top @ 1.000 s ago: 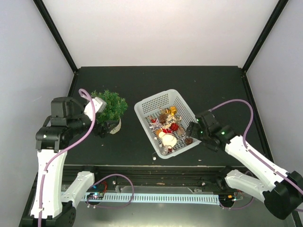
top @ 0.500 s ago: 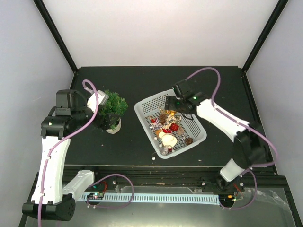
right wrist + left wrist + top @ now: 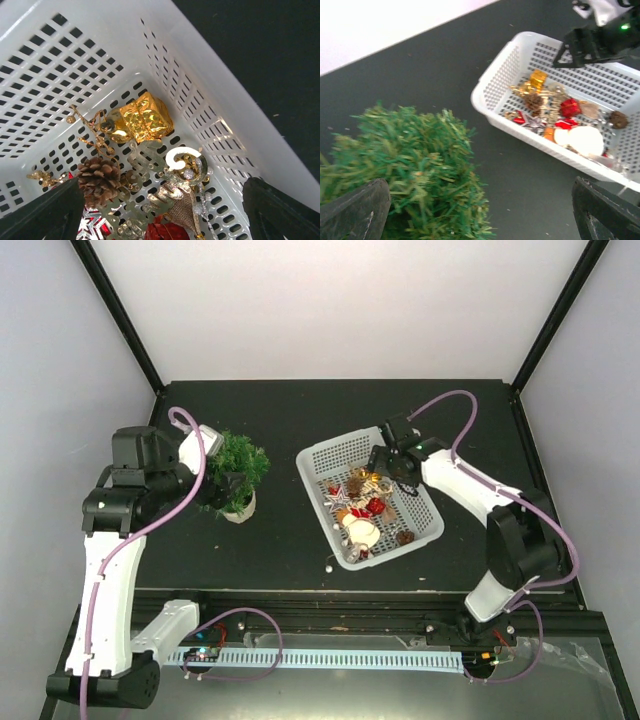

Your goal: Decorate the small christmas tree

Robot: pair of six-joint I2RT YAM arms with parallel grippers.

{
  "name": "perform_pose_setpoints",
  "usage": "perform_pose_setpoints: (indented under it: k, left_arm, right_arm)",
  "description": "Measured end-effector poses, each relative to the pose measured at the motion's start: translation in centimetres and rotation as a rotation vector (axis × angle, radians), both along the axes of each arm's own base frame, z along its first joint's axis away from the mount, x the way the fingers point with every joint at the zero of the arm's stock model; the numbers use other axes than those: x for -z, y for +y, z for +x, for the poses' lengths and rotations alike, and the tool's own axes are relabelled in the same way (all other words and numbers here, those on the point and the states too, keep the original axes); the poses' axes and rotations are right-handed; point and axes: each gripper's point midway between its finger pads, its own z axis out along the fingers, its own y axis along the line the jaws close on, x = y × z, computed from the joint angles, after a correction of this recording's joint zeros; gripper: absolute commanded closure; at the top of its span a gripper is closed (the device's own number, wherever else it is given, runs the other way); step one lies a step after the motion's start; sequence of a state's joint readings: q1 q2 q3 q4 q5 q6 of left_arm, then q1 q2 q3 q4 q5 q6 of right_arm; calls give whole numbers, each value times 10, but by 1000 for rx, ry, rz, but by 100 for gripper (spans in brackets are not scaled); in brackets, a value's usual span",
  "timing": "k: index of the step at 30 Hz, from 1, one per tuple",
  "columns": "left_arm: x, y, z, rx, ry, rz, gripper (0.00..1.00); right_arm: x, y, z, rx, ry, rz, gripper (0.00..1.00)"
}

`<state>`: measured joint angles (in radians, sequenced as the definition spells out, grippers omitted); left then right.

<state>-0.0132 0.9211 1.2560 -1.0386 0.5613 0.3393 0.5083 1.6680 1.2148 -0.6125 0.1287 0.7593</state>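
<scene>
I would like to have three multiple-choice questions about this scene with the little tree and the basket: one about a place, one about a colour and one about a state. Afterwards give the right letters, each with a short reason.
1. Where is the right gripper?
A. Low at the table's near edge
B. Over the white basket
C. Against the back wall

2. What colour is the gift-box ornament in the basket?
A. Blue
B. Silver
C. Gold

3. In what state is the left gripper?
A. Open
B. Shut on a pine cone
C. Shut on the basket's rim

Answers
1 B: the top view shows it above the basket's far end.
2 C: the right wrist view shows shiny gold foil.
3 A: the left wrist view shows its jaws wide apart at the small christmas tree.
</scene>
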Motion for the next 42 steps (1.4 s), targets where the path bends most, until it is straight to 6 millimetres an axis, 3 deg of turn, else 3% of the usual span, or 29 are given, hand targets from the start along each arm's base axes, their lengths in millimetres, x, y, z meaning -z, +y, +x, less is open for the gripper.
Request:
perform_pose_setpoints:
  k: [4,7,9,12,18,24,28,32,36,38,42]
  left_arm:
    - [-18,15,7,-76,-89,37,1]
    - [-33,27,12,-135,-157,61,5]
    - [-39,35,16,-169,-195,77,11]
    - [-51,49,25,-236,-252,95,32]
    - [-58,68,43,-306,-333,74,38]
    - [-48,65,54,-248,-353,-18,43]
    - [-35,67,58,-225,-346,-45,45]
    - [-31,94,62,-285,-337,-61,45]
    - [-22,128,65,-338,-303,-99,30]
    - [-8,135,67,-320,-249,-129,25]
    - [15,130,73,-242,-125,-203,20]
  right_arm:
    - [-10,-26,2,67,-32,-15,12]
    - [-12,-35,-3,83,-39,-22,12]
    - [-16,-37,-4,84,-48,-17,12]
    - [-29,-35,-5,77,-80,6,12]
    - [-59,-22,-5,-6,-153,57,15]
    - [-111,25,-7,-208,-286,75,17]
    - [-140,37,-6,-269,-358,104,17]
    - [-142,38,-8,-287,-368,103,17]
    - [-140,40,-10,-304,-361,104,17]
    - [-140,41,-10,-307,-362,107,17]
    - [-138,44,-11,-318,-360,120,17]
